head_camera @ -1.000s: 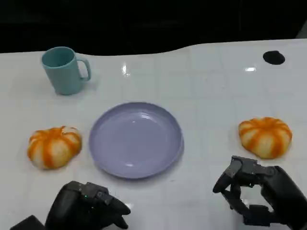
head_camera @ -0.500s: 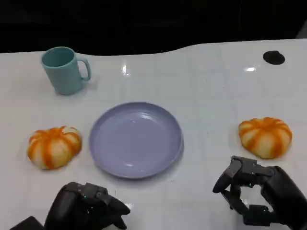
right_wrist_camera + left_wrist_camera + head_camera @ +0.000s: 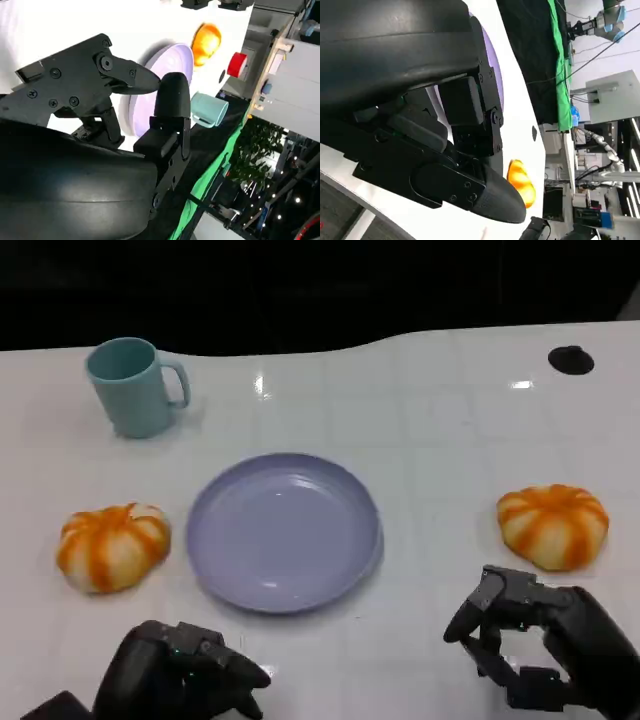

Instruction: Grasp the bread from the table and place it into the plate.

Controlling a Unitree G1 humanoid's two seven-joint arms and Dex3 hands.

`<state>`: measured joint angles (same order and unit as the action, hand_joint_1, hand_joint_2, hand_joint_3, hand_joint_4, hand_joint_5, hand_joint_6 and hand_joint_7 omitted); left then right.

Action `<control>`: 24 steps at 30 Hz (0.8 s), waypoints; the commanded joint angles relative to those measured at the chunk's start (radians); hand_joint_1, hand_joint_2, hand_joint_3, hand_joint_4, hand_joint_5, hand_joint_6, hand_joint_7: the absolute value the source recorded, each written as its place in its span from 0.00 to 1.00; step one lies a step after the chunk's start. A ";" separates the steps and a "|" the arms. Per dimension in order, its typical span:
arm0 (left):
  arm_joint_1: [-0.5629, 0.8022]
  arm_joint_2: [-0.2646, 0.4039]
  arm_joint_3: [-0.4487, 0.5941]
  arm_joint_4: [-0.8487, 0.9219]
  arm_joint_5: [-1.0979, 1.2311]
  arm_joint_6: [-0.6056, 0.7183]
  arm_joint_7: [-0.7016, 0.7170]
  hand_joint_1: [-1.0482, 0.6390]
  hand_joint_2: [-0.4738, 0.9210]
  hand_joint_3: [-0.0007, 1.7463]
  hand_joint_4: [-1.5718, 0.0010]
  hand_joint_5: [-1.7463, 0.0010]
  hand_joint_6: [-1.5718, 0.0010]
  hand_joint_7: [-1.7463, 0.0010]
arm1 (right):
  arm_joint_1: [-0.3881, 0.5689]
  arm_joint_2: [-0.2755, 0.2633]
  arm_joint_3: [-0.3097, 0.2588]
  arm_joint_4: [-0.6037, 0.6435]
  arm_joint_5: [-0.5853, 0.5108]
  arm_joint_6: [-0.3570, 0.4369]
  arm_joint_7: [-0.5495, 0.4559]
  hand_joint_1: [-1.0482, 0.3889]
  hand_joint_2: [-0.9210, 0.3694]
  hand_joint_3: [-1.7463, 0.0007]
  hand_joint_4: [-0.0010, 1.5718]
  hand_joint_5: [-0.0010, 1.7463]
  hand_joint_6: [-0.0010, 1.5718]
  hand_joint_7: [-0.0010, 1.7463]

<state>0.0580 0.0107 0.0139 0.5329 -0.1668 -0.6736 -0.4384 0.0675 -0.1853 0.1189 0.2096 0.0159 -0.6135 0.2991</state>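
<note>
Head view: right hand (image 3: 545, 655), fingers nearly closed, is hovering near right bread (image 3: 553, 525) on tabletop (image 3: 430, 420); left hand (image 3: 180, 675) curled empty; advise enclosing the bread from above, then carrying it to plate (image 3: 283, 531).

Teal mug (image 3: 133, 386) upright, far left; black disc (image 3: 571, 360) far right.

Matte black, many-fingered left hand (image 3: 185, 678) and matching right hand (image 3: 545, 648): rounded glossy shells, blocky finger links, exposed screw heads; small green light on left hand's back.
</note>
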 commanded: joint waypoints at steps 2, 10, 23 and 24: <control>-0.012 0.008 0.007 0.004 -0.004 0.001 0.006 0.00 0.99 0.00 0.19 0.49 0.06 0.83 | -0.011 -0.010 -0.031 0.003 -0.040 -0.048 -0.034 0.57 0.01 0.85 0.42 0.68 0.42 0.45; -0.017 0.008 0.007 0.011 0.000 -0.002 0.006 0.00 0.99 0.00 0.19 0.48 0.06 0.82 | -0.055 -0.086 -0.080 -0.047 -0.366 -0.081 -0.211 0.50 0.00 0.89 0.26 0.36 0.36 0.09; -0.025 0.005 0.006 0.021 -0.006 -0.003 0.000 0.00 0.98 0.00 0.21 0.47 0.08 0.81 | -0.098 -0.201 -0.084 -0.185 -0.852 0.136 -0.474 0.36 0.00 0.95 0.11 0.19 0.24 0.00; -0.025 0.005 0.006 0.021 -0.004 -0.003 0.002 0.00 0.98 0.00 0.21 0.47 0.08 0.81 | -0.099 -0.213 -0.078 -0.203 -0.893 0.173 -0.472 0.35 0.00 0.95 0.10 0.19 0.23 0.00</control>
<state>0.0376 0.0067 0.0136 0.5460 -0.1657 -0.6751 -0.4383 -0.0210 -0.3583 0.0413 0.0473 -0.8091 -0.5080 -0.1591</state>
